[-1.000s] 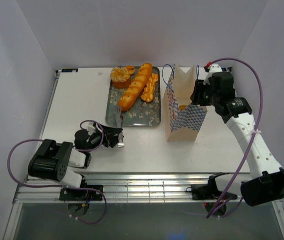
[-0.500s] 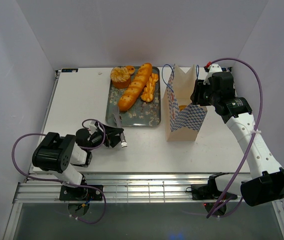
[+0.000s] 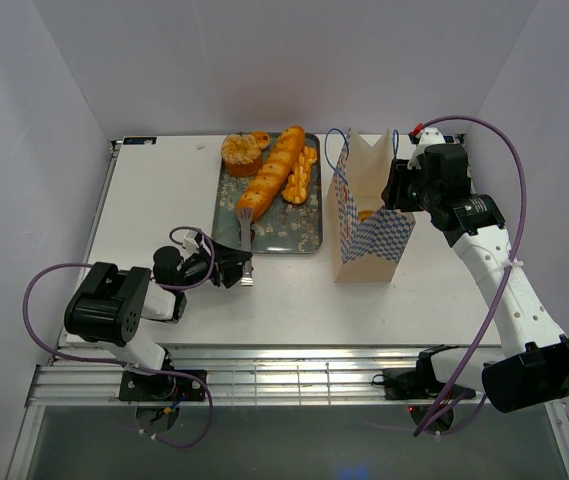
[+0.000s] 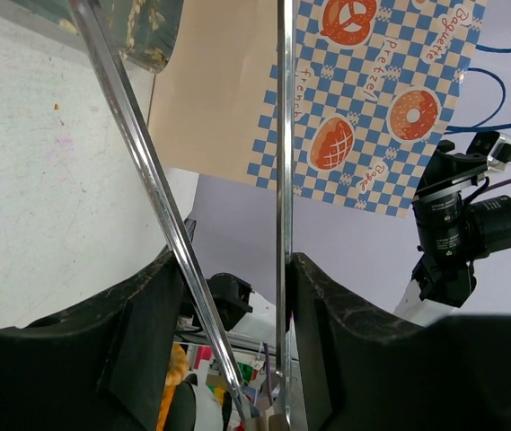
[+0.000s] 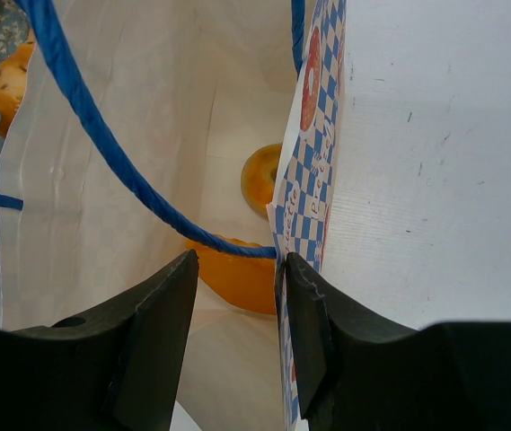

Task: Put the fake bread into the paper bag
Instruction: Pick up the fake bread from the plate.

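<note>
The left hand (image 3: 245,262), holding the metal tongs, has swung toward the tray's (image 3: 309,232) six-o'clock edge, likely lining up another bread (image 3: 271,172) pick.

Paper bag (image 3: 369,215) mouth open; right fingers (image 5: 300,350) straddle wall.

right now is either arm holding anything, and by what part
The right gripper holds nothing, its parted fingers straddling the paper bag's checkered side wall. The left gripper holds the metal tongs by the handle, near the tray.
</note>
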